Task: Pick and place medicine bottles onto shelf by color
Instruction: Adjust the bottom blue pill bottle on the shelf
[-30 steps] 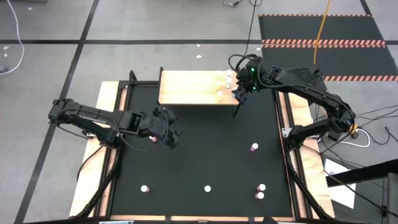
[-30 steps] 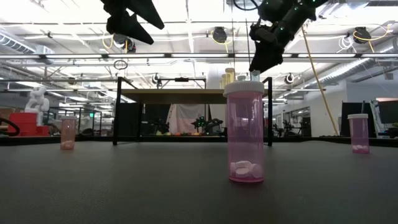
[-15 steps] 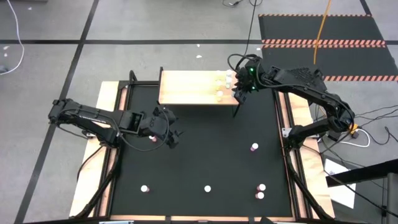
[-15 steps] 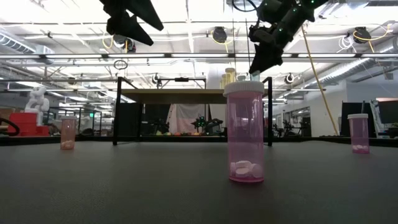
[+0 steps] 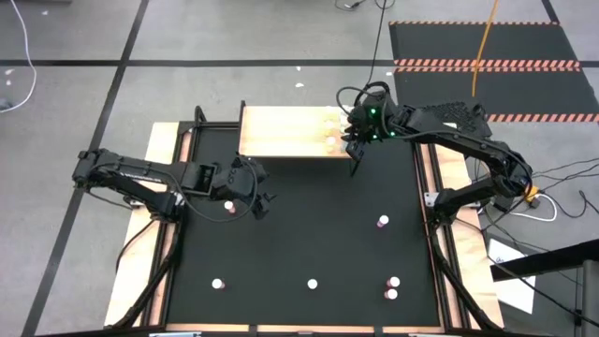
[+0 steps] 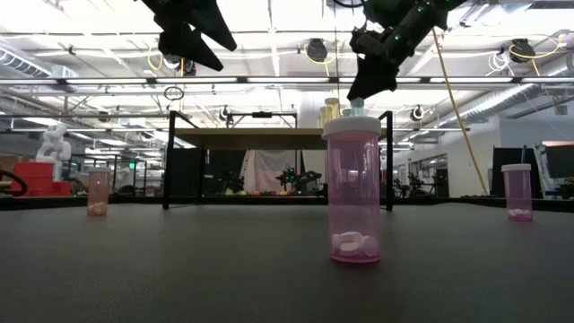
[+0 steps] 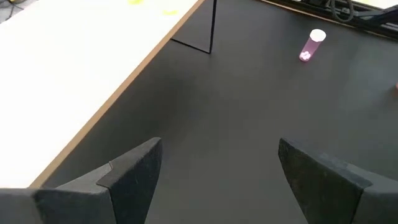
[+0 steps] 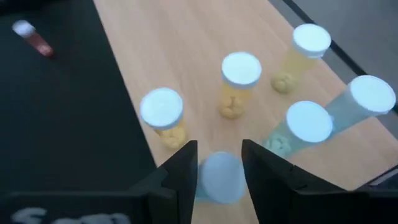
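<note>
Black matting covers the table, with the shelf [image 5: 285, 132] at its far edge. From above, the right gripper [image 5: 356, 132] hangs over the shelf's right end; the left gripper [image 5: 245, 192] waits near the shelf's front, jaws spread, above bare mat, with a pink bottle [image 5: 227, 207] off to its side.

At table height, another pink bottle [image 6: 352, 190] stands well in front of the shelf.

The right wrist camera shows the jaws pinching a blue bottle [image 8: 219, 177] among yellow bottles [image 8: 240, 81] and blue bottles [image 8: 300, 127] on the shelf. Crowding could topple neighbours if it is set down crooked.

A robotics lab or industrial hall: exposed ceiling ducts [image 6: 269, 81], taped grey concrete floor [image 5: 94, 56], hazard-striped mat [image 5: 487, 47], loose cables [image 5: 562, 201].
</note>
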